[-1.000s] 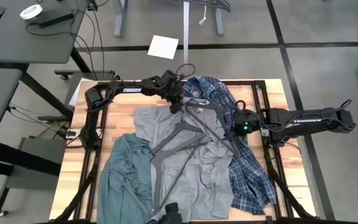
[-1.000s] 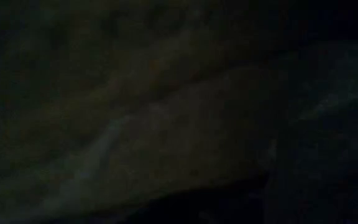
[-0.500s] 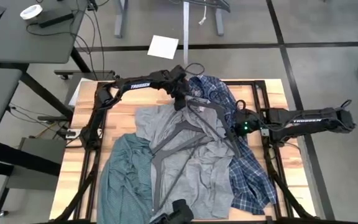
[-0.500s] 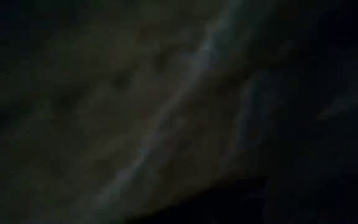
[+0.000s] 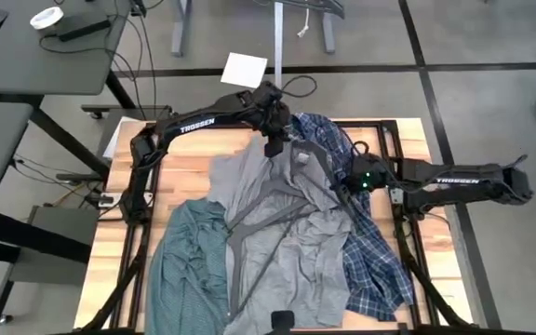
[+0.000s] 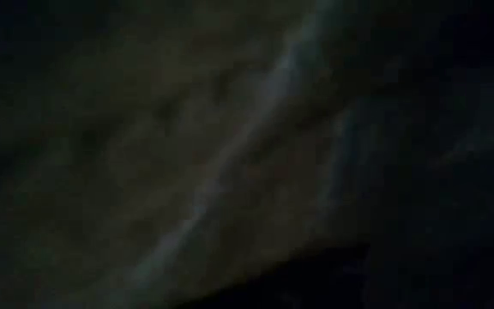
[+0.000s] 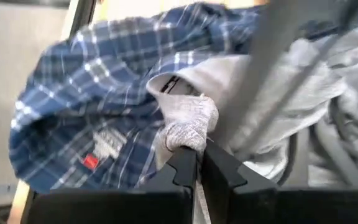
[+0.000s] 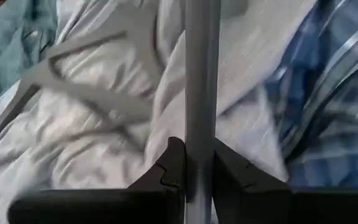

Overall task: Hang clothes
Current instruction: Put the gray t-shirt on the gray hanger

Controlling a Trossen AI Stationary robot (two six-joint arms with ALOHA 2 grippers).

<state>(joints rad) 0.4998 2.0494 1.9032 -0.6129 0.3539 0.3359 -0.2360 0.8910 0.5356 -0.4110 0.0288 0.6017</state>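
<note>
Two hands are at work. Left hand [image 7: 194,163] is pinched on the collar of the grey tee [image 5: 282,233], beside the plaid shirt [image 5: 375,265]; right hand [image 8: 194,163] clamps a hanger [image 8: 197,74] bar lying over that tee. Risk, I judge: opposing pulls could slip the thin collar free. Green shirt [image 5: 186,265] lies on the tee's far side, on a wooden bench [image 5: 180,154]; concrete floor [image 5: 491,37] surrounds it.

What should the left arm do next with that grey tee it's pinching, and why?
Probably lift the collar a little higher. The left gripper is shut on the grey tee at its neck edge, and the right gripper is shut on a hanger bar lying over the tee. Raising the neck should open room to work the hanger in; the plaid shirt lies alongside, so go slowly.
</note>
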